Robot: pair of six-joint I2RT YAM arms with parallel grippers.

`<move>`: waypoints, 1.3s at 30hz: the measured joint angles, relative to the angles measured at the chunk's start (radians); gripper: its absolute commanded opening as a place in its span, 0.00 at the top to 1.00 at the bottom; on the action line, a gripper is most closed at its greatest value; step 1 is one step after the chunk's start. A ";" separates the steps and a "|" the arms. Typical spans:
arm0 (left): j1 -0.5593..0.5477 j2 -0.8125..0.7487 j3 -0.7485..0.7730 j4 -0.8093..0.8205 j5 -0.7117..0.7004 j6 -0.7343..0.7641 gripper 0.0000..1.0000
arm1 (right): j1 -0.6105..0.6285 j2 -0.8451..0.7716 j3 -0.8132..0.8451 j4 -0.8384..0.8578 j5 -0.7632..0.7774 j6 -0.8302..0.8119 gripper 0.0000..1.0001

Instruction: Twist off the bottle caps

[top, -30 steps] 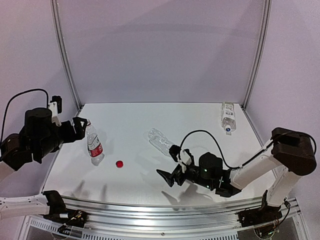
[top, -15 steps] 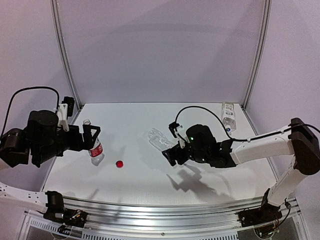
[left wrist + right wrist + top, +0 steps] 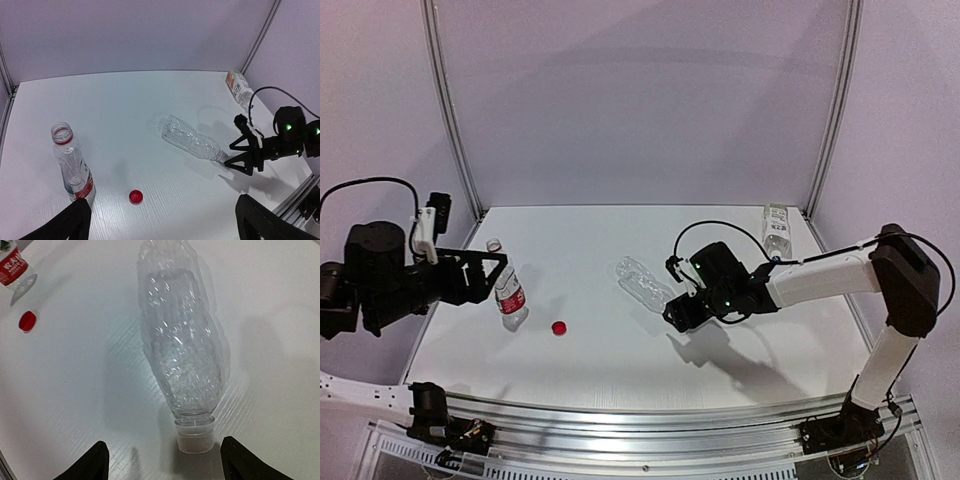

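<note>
Right side first: right gripper low over the table, spread wide, gripping nothing. Straight ahead of it, just past the fingertips and well off-centre in the gap, close to the right-hand finger, sits the pale cap, screwed onto the ribbed bottle and touching neither finger. Beyond the cap lies the bottle itself, on its side, neck toward the gripper and base pointing away from it. Farther off, ahead and to the left of this gripper, shows a red cap, loose on the table.

Left side: left gripper also spread wide and holding nothing, one finger at each bottom corner of its own view. Just ahead of the finger at the bottom left corner stands the red-labelled bottle, upright, mouth open, no cap on it; not between the fingers, and whether touching cannot be told. Ahead of the gap between the fingers, beside that bottle but apart from it, rests the same red cap. Well ahead and to the right lies the ribbed bottle.

Far from both grippers, at the back right corner, lies the white-labelled bottle on its side; neck end too small to read.
</note>
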 measured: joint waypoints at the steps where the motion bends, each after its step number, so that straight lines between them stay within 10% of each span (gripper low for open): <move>1: 0.000 -0.028 0.000 -0.009 -0.004 0.002 0.01 | -0.009 0.021 0.006 -0.011 -0.010 -0.003 0.25; 19: 0.002 -0.101 0.001 -0.064 -0.013 0.044 0.01 | -0.047 0.183 0.127 -0.077 -0.056 -0.029 0.41; 39: 0.019 -0.100 0.002 -0.063 0.001 0.093 0.01 | -0.047 0.188 0.127 -0.101 -0.057 -0.047 0.83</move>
